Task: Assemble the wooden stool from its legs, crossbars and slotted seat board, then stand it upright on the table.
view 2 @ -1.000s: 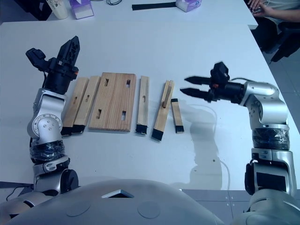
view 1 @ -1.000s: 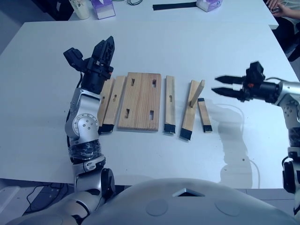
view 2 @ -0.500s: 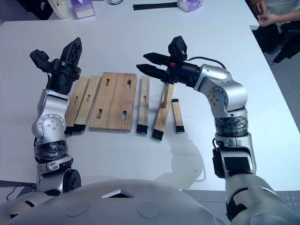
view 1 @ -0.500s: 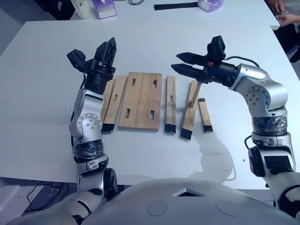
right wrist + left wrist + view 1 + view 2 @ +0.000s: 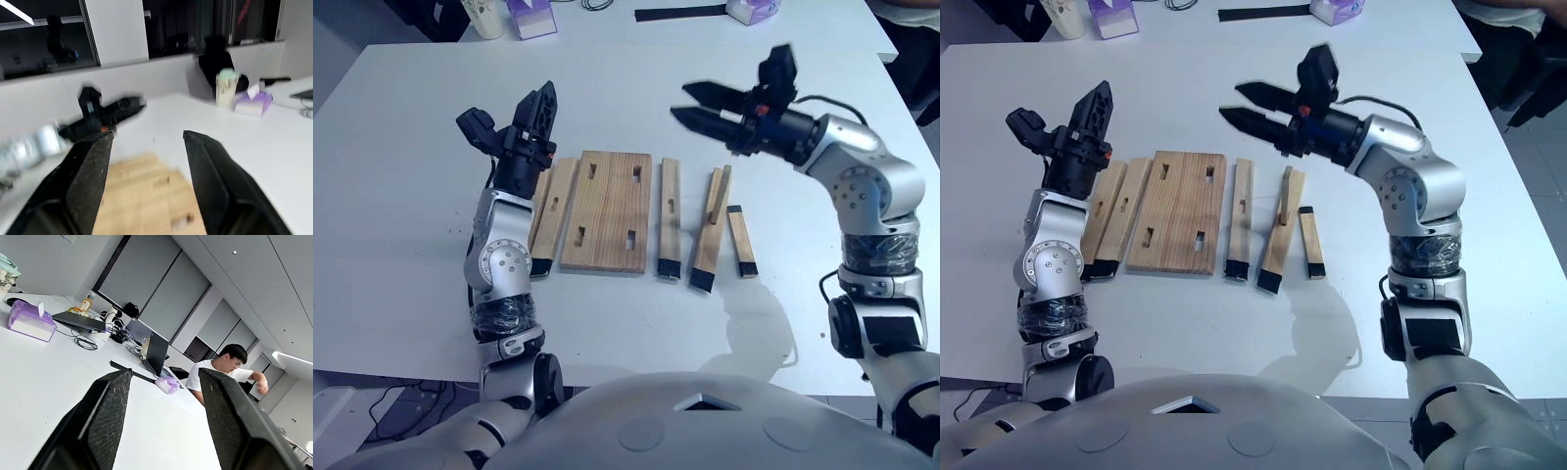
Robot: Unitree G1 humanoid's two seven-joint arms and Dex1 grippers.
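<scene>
The slotted seat board (image 5: 605,210) lies flat in the middle of the white table (image 5: 401,176). Two wooden pieces (image 5: 548,211) lie side by side at its left, under my raised left arm. A leg (image 5: 668,216) lies to its right, then another leg (image 5: 710,227) with a short piece (image 5: 724,192) leaning up on it, then a short crossbar (image 5: 739,240). My left gripper (image 5: 522,110) is open and empty, held up above the left pieces. My right gripper (image 5: 697,105) is open and empty, in the air behind the right-hand legs.
At the table's far edge stand a purple tissue box (image 5: 529,17), a pale cup (image 5: 484,17), a black strip (image 5: 677,13) and another tissue pack (image 5: 751,10). A wide bare stretch of table lies in front of the wooden pieces.
My right arm has swung in from the right side, then lifted and moved back above the legs, staying open. The left arm has hardly shifted.
</scene>
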